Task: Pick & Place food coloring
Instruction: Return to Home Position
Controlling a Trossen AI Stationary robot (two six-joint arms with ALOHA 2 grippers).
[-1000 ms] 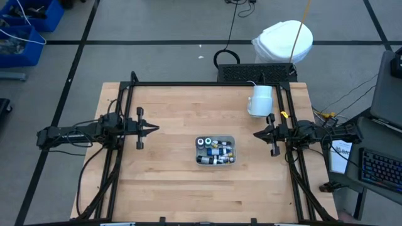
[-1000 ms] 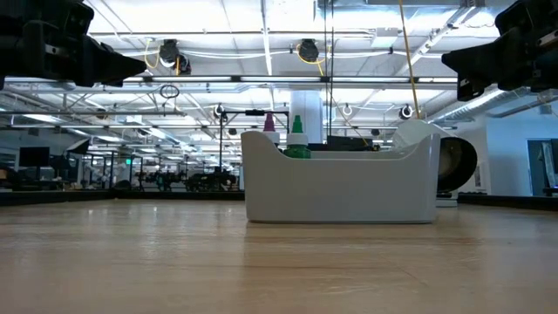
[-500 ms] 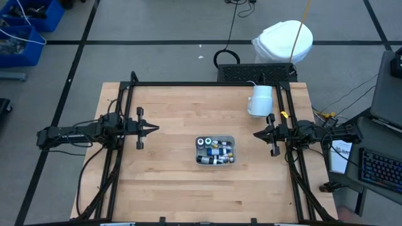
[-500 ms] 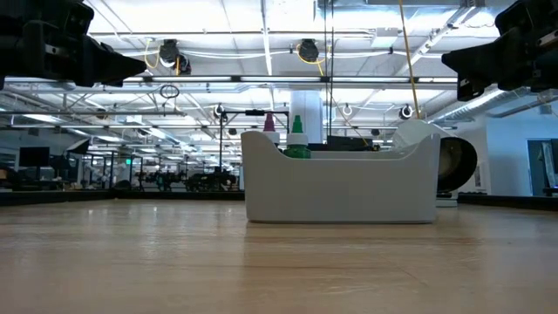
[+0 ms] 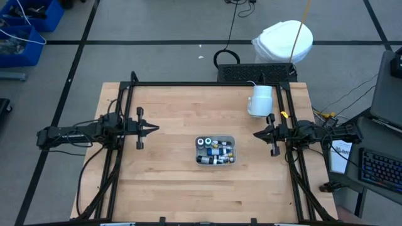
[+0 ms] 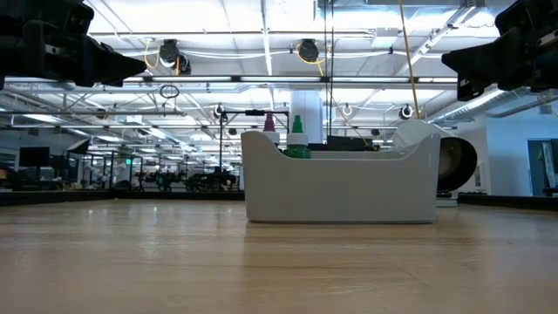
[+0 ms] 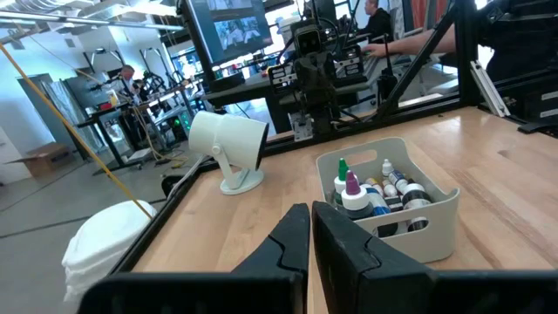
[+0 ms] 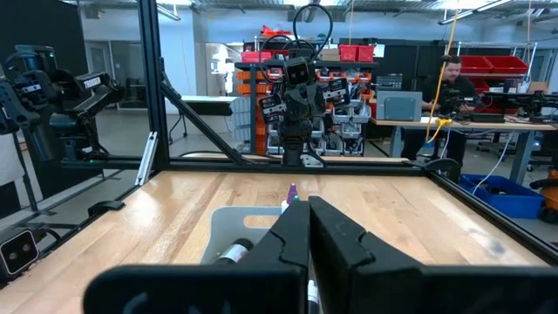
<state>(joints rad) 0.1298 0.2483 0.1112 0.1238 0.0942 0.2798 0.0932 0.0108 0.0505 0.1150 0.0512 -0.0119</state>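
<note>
Several small food-colouring bottles (image 5: 217, 152): white-capped droppers with coloured bodies, packed together inside the bin; none is in my grip.
Green- and purple-tipped bottles: upright, white collars up, in the bin's end toward my left arm.
Tall tips: a green-capped bottle (image 6: 297, 139) and a purple-capped bottle (image 6: 269, 122) poke above the bin's rim in the low view.
Bin: the pale grey rectangular plastic bin (image 6: 340, 187) sits flat on the table between my two grippers, somewhat nearer the right one.
Table: the light wooden table (image 5: 163, 182) carries the bin and, at its far right corner, a white cylinder.
Left gripper (image 5: 157, 128): raised over the table's left side, well apart from the bin, pointing toward it, fingers closed together on nothing.
Right gripper (image 5: 255, 134): raised over the right side, facing the bin, fingers likewise pressed together and empty.
White cylinder (image 5: 260, 100): tilted on a round base, just behind my right gripper.
Room: a person (image 8: 452, 83) sits at a desk beyond the table.
</note>
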